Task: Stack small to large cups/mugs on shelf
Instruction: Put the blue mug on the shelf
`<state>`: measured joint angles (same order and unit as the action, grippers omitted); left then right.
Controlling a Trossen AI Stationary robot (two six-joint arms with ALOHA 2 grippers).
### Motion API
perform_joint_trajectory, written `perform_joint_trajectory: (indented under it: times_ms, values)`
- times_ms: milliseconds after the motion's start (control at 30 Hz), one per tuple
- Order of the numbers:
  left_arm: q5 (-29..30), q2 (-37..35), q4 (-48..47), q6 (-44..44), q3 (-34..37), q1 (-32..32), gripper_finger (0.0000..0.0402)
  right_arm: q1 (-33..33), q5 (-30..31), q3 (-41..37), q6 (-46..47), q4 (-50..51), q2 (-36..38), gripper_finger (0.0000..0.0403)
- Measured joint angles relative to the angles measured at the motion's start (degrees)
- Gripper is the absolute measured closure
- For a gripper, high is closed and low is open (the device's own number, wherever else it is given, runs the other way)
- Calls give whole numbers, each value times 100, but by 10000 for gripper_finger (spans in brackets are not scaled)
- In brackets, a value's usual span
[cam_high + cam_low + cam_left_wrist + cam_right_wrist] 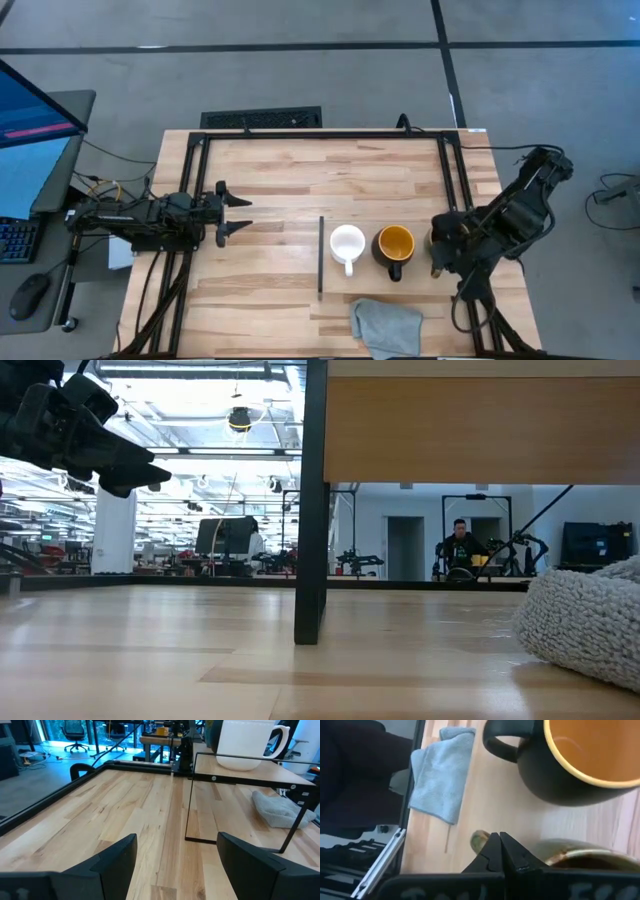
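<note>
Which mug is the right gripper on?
The olive-brown mug, mostly hidden under the right gripper at the row's right end. The black mug and white mug stand free.

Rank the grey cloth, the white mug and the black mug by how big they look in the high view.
1. Grey cloth, clearly the largest patch, though partly cut by the picture's edge.
2. and 3. Black mug and white mug: near alike, the black one perhaps slightly wider; too close to rank firmly.
</note>
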<state>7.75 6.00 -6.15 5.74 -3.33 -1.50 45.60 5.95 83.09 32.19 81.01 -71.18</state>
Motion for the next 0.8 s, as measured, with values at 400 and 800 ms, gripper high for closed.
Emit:
perform_joint_trajectory:
  times_ms: [400,800]
  values:
    - [2,1,0,2,0,1,136,7,-292,0,189,184,0,403]
    - [4,2,0,4,0,2,136,32,-355,0,231,331,4,403]
